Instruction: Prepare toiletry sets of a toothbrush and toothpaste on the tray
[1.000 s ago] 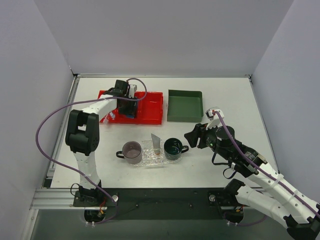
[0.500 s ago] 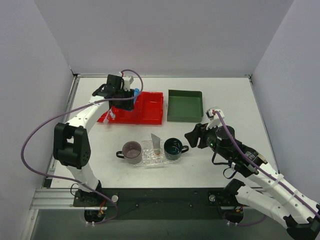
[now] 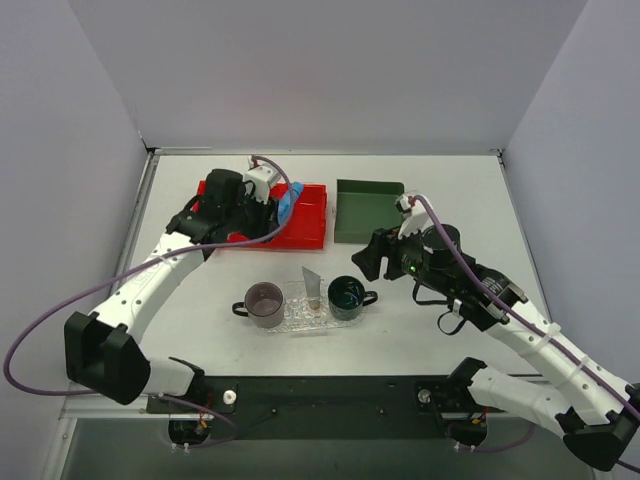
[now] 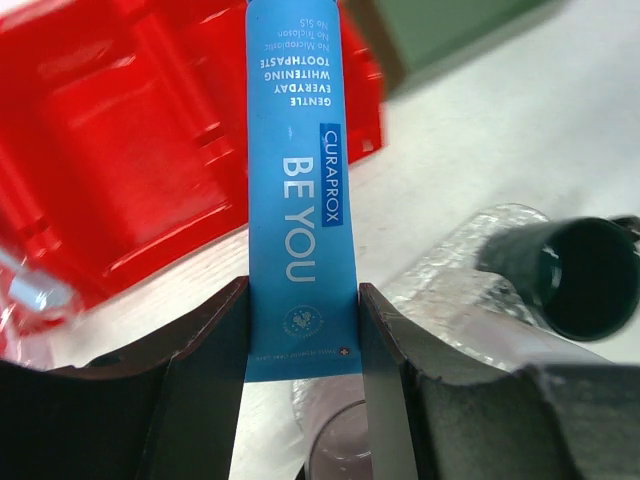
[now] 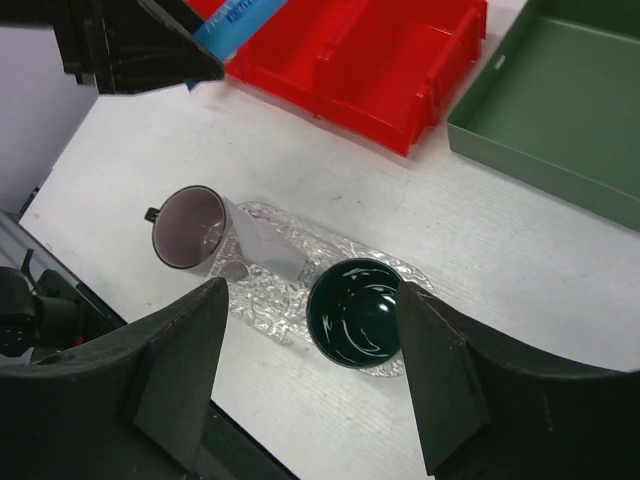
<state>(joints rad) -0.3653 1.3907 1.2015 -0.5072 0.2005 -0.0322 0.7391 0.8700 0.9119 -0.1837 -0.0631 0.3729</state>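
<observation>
Left wrist view: my left gripper [image 4: 300,305] clamps a flat blue tube [image 4: 295,150], printed as toothpaste, by its two narrow edges near one end. It hangs in the air over the red bin [image 3: 305,228], far-left of the tray [image 3: 296,322]. I judge the tube to be light, soft and slick, so it may bow or slip. Holding it across the flat faces seems safer. My right gripper [image 5: 310,290] hangs spread wide and empty above the tray, where a white tube [image 3: 312,283] sits.

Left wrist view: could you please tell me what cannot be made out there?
Blue tube: far end cut off by the top edge.
Red bin: blurred, contents unclear.
Tray: blurred, partly behind the left gripper's finger.
Green cup: cut by the right edge.
</observation>
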